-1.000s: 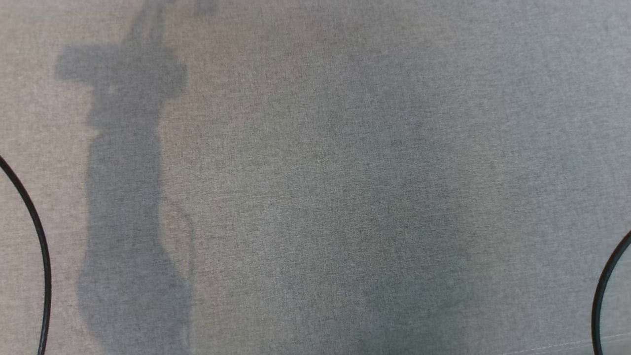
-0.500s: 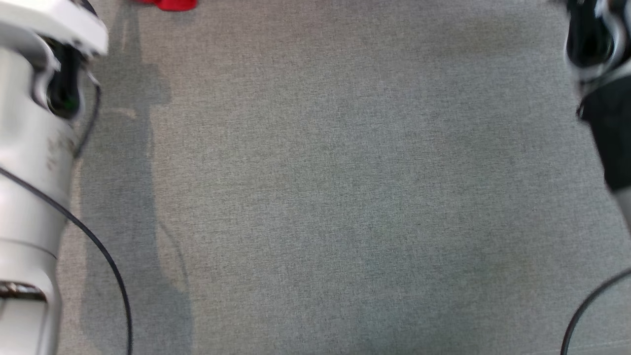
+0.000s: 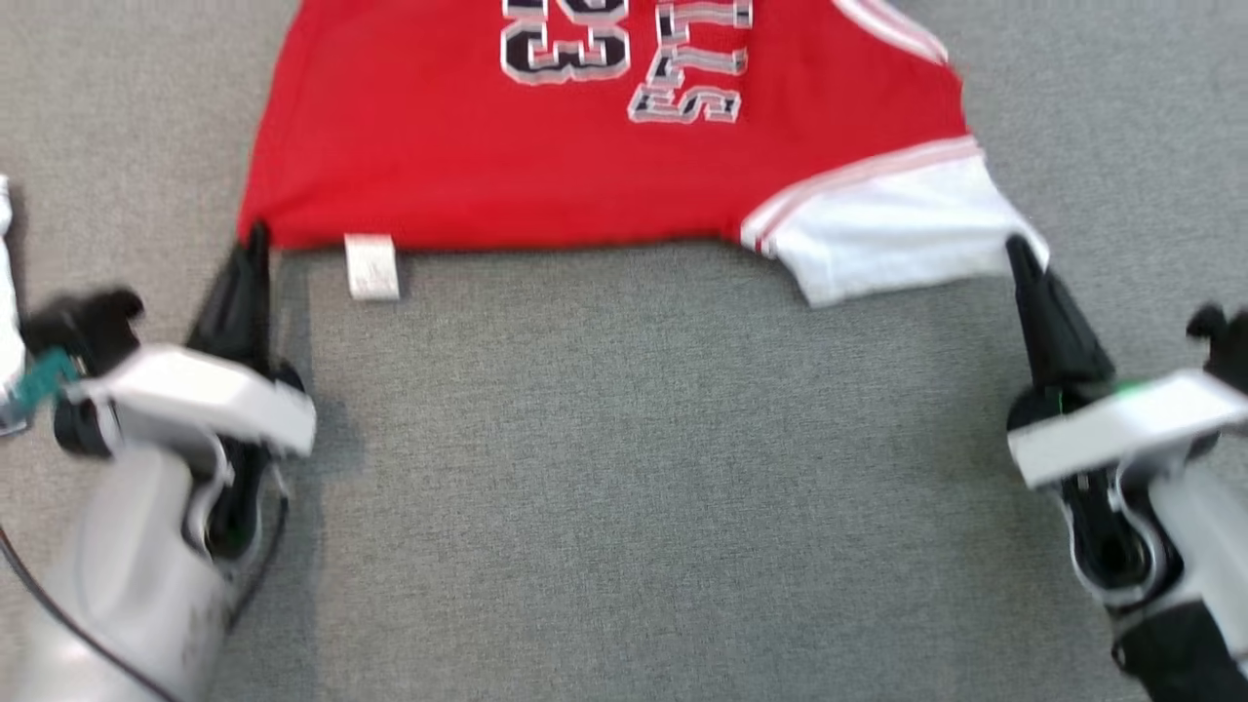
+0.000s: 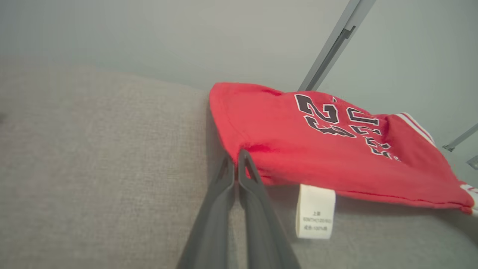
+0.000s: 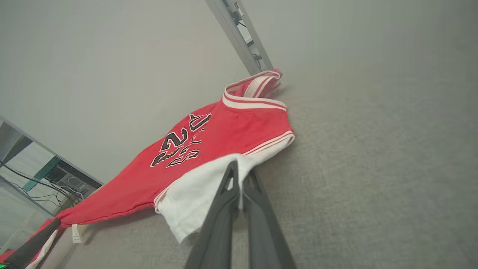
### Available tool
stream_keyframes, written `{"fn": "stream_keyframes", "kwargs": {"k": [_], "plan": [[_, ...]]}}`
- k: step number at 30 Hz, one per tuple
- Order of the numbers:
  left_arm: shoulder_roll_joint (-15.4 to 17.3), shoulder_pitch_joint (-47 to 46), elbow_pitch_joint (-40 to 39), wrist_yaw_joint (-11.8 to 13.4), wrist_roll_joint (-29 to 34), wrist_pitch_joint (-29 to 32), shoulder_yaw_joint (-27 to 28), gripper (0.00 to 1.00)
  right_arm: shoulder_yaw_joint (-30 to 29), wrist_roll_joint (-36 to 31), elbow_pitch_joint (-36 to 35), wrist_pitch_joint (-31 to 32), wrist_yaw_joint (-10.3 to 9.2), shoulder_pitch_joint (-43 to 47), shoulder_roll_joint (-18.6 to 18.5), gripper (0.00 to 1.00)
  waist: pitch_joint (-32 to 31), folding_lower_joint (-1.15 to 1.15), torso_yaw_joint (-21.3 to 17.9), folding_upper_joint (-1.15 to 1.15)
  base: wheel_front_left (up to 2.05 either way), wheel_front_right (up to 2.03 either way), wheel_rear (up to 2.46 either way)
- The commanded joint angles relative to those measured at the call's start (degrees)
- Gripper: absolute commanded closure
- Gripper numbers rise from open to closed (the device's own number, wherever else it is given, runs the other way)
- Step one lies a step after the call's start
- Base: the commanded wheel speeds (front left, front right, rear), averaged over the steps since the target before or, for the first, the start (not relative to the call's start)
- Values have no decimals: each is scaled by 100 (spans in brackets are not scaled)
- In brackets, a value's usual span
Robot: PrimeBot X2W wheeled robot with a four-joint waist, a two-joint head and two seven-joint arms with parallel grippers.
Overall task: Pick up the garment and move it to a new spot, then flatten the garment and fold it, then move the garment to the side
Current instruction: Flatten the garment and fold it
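Jersey (image 3: pixel 585 166): left pincer (image 3: pixel 255 239) clamped hem corner (image 3: pixel 271 216), right pincer (image 3: pixel 1019 252) clamped sleeve (image 3: pixel 877 229); shallow bites risked slipping if pulled.

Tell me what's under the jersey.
The grey cloth surface runs under the jersey. The left gripper and right gripper pinch its near edge, where a white label hangs. Whatever lies beneath its middle is covered.

Red jersey (image 3: pixel 604 166), black-and-white numerals, white sleeve, white hem label, spread across grey surface (image 3: pixel 624 468).
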Motion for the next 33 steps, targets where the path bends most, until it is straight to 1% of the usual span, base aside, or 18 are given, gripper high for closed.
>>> {"fn": "stream_keyframes", "kwargs": {"k": [1, 3, 7, 11, 14, 17, 21, 24, 27, 31, 33], "plan": [[69, 144, -125, 85, 14, -22, 21, 100, -35, 54, -66, -19, 0, 198, -48, 100, -118, 0, -9, 0, 0, 0, 0], [197, 639, -700, 288, -1, 67, 55, 100, -114, 88, -434, 60, 0, 657, -83, 100, -230, 0, -22, 0, 0, 0, 0], [497, 1573, -2011, 786, -43, 420, 121, 100, -384, 67, -1164, 443, 0, 1528, -150, 100, -397, 0, -15, 0, 0, 0, 0], [843, 2397, -3312, 1337, -42, 854, 233, 100, -793, -142, -1918, 939, 0, 2342, -112, 100, -542, 0, -13, 0, 0, 0, 0], [1014, 2993, -4173, 1742, -68, 1125, 323, 100, -1154, -490, -2498, 1312, 0, 2901, -70, 100, -648, 0, -28, 0, 0, 0, 0], [1150, 3582, -4930, 2072, -141, 1349, 418, 100, -1524, -792, -3063, 1762, 0, 3460, 116, 100, -720, 0, -55, 0, 0, 0, 0], [1275, 4212, -5661, 2464, -138, 1527, 524, 100, -1984, -1078, -3771, 2398, 0, 4095, 456, 100, -792, 0, -58, 0, 0, 0, 0], [1383, 4571, -6073, 2710, -80, 1609, 615, 100, -2240, -1222, -4177, 2922, 0, 4508, 694, 100, -848, 0, -56, 0, 0, 0, 0], [1464, 4813, -6423, 2874, -51, 1709, 667, 100, -2439, -1340, -4538, 3399, 0, 4777, 904, 100, -869, 0, -49, 0, 0, 0, 0], [1564, 4976, -6701, 3023, -23, 1806, 744, 100, -2695, -1450, -4891, 3852, 0, 4929, 1151, 100, -860, 0, -43, 0, 0, 0, 0], [1575, 4990, -6750, 3032, -13, 1820, 761, 100, -2742, -1462, -4961, 3950, 0, 4920, 1204, 100, -847, 0, -43, 0, 0, 0, 0]]}}
